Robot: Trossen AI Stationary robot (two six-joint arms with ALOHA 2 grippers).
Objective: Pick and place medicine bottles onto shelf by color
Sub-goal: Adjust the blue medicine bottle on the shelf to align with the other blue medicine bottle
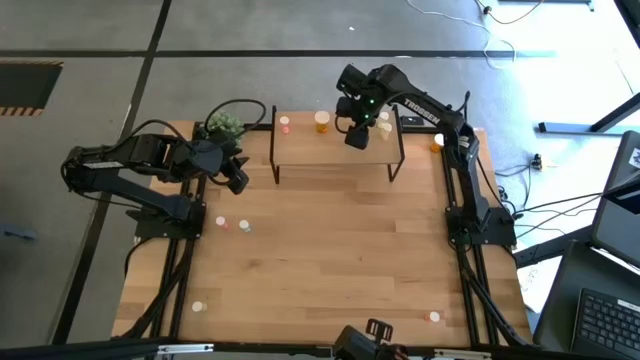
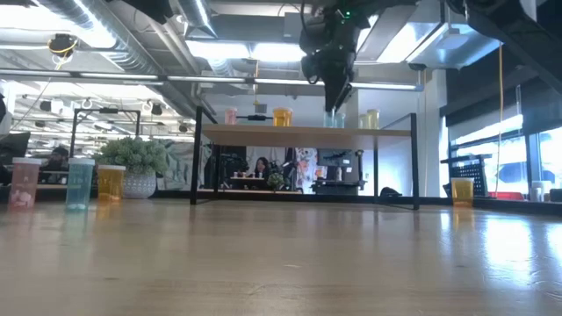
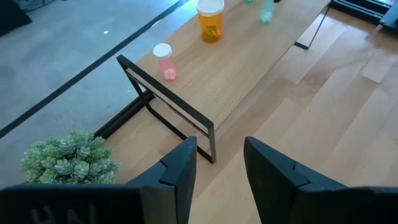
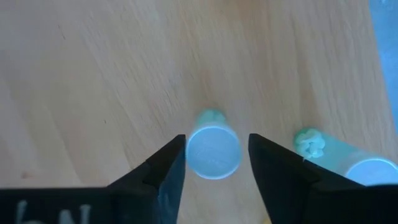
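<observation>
Two robot arms (image 1: 130, 165), one shelf (image 1: 335, 150) and one potted plant (image 1: 224, 123) share a single bench (image 1: 330, 260). The high view shows five medicine bottles (image 1: 221, 221) scattered on the bench top. On the shelf, the low view shows one pink bottle (image 2: 231, 115), one orange bottle (image 2: 281, 116) and at least three pale green or yellow bottles (image 2: 372, 118).

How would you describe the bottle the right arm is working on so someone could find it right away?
Look at the low wooden shelf on black legs at the table's far edge. Toward its right end the right tool points straight down, and the pale green bottle stands between its fingers. Unlike the green bottle beside it, its white cap sits directly under that tool.
</observation>
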